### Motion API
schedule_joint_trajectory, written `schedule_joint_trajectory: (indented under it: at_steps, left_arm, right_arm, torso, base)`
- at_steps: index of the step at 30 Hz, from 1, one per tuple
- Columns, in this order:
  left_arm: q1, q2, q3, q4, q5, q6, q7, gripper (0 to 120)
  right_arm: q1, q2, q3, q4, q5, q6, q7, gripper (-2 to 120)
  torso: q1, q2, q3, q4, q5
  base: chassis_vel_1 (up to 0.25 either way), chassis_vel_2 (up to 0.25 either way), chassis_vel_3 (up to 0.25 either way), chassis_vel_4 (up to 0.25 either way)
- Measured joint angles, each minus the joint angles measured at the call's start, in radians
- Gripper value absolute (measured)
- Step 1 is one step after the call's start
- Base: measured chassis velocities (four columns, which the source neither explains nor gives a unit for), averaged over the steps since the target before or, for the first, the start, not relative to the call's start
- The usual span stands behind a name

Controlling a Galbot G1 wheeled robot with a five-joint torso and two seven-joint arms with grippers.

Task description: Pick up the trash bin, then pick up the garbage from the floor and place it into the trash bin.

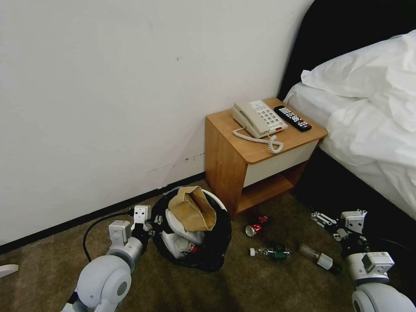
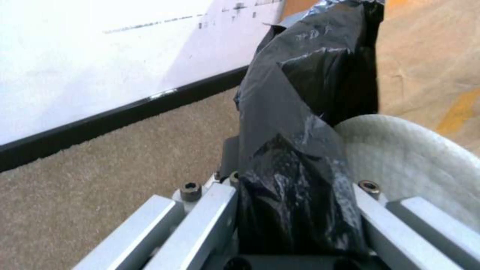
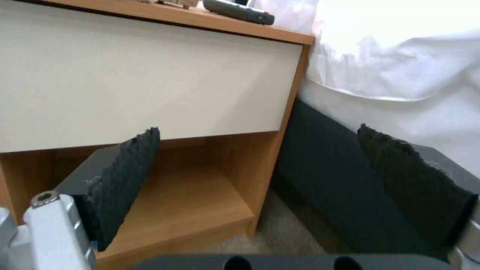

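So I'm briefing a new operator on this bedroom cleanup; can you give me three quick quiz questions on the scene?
1. True or false: the left end effector is shut on the trash bin.
2. What lies on the carpet beside the red can? A) bottles B) slippers C) remote
3. Fill in: the right end effector's fingers are ____.

Key: 1 true (clamped on the bagged rim); 2 A, bottles; 3 open, facing the nightstand.
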Motion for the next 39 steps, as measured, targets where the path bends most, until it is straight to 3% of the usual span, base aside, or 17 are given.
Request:
schedule_joint_trajectory:
  at_steps: [20, 22, 23, 24, 34, 39]
  left_arm:
    - [0.003, -0.001, -0.009, -0.001, -0.001, -0.002, 0.001, 4]
    - [0.027, 0.002, -0.02, -0.014, 0.009, 0.005, 0.001, 4]
    - [0.027, 0.002, -0.02, -0.014, 0.009, 0.005, 0.001, 4]
    - [0.039, -0.003, -0.025, -0.018, 0.02, 0.006, 0.005, 4]
    - [0.085, -0.042, -0.068, -0.035, 0.049, 0.007, 0.025, 4]
    - [0.087, -0.049, -0.078, -0.031, 0.059, 0.004, 0.031, 4]
  right_arm:
    - [0.029, -0.028, -0.034, -0.039, 0.0, 0.004, -0.001, 100]
    - [0.064, -0.142, -0.095, -0.085, 0.017, 0.001, 0.004, 100]
    - [0.064, -0.142, -0.095, -0.085, 0.017, 0.001, 0.004, 100]
    - [0.083, -0.197, -0.124, -0.106, 0.031, -0.007, 0.01, 100]
    - [0.164, -0.349, -0.232, -0.179, 0.125, -0.078, 0.039, 100]
    - [0.185, -0.439, -0.272, -0.226, 0.171, -0.155, 0.034, 100]
  torso:
    - [0.0, 0.0, 0.0, -0.0001, -0.0001]
    - [0.0, 0.0, 0.0, -0.0001, 0.0]
    - [0.0, 0.0, 0.0, -0.0001, 0.0]
    - [0.0, 0.0, 0.0, 0.0002, 0.0002]
    - [0.0, 0.0, 0.0, 0.0002, 0.0004]
    - [0.0, 0.0, 0.0, -0.0001, 0.0001]
  base:
    - [0.0, 0.0, 0.0, 0.0]
    - [0.0, 0.0, 0.0, 0.0]
    - [0.0, 0.0, 0.0, 0.0]
    - [0.0, 0.0, 0.0, 0.0]
    - [0.0, 0.0, 0.0, 0.0]
    - [0.0, 0.0, 0.0, 0.0]
